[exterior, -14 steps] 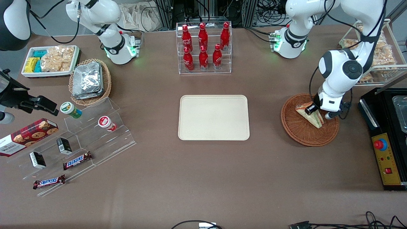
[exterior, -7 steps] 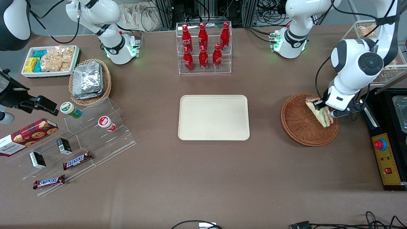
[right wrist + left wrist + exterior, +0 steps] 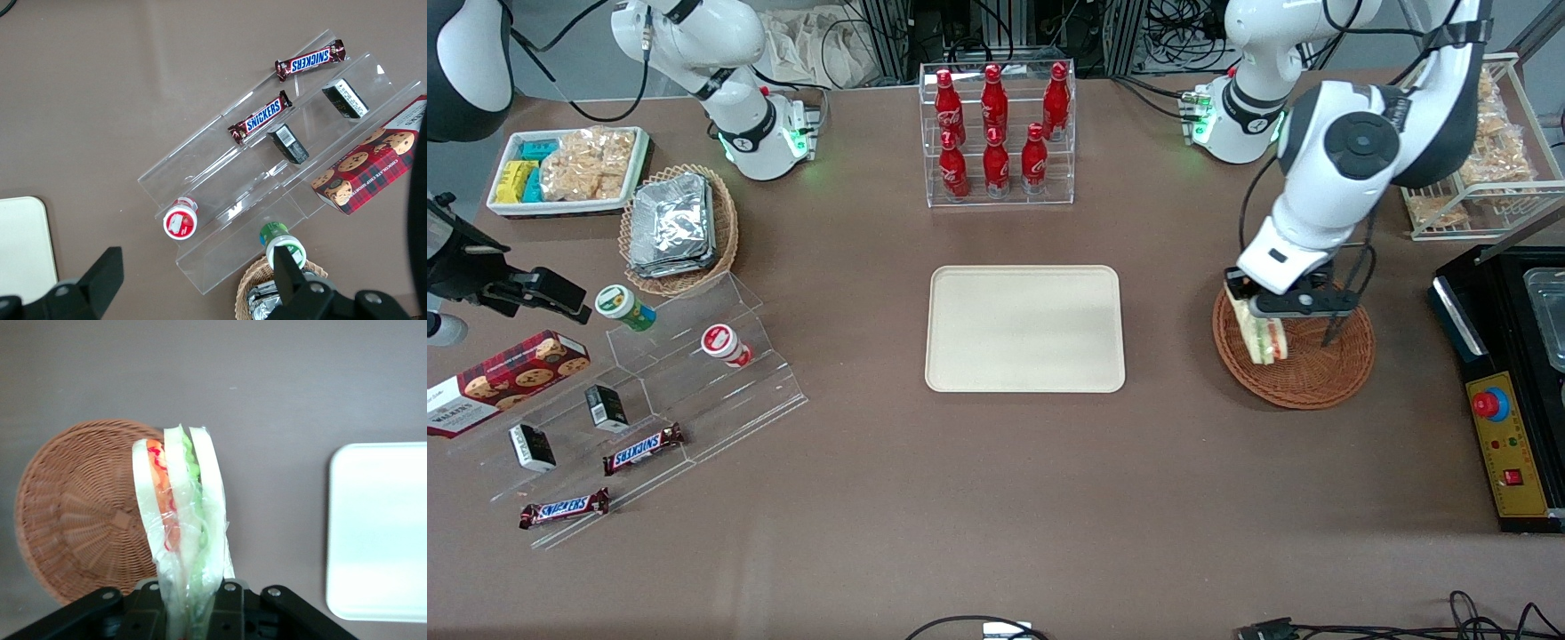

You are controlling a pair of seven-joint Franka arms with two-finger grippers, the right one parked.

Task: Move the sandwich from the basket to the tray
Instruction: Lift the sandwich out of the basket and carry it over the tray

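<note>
The gripper (image 3: 1258, 307) pinches the sandwich (image 3: 1263, 336) by its top, cut edge hanging down, lifted clear above the basket (image 3: 1325, 378); the tray (image 3: 1024, 329) waits nearby toward the parked arm's end.

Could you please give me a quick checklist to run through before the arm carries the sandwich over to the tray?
1. Grip: the gripper is shut on the sandwich, which hangs from its fingers: ok.
2. Lift: the sandwich is clear of the basket floor: ok.
3. Rim clearance toward the tray: ok.
4. Landing spot: the tray is bare: ok.
5. Path: open table between basket and tray, nothing standing in it: ok.
6. Wrapping: the clear film looks intact around the filling: ok.
</note>
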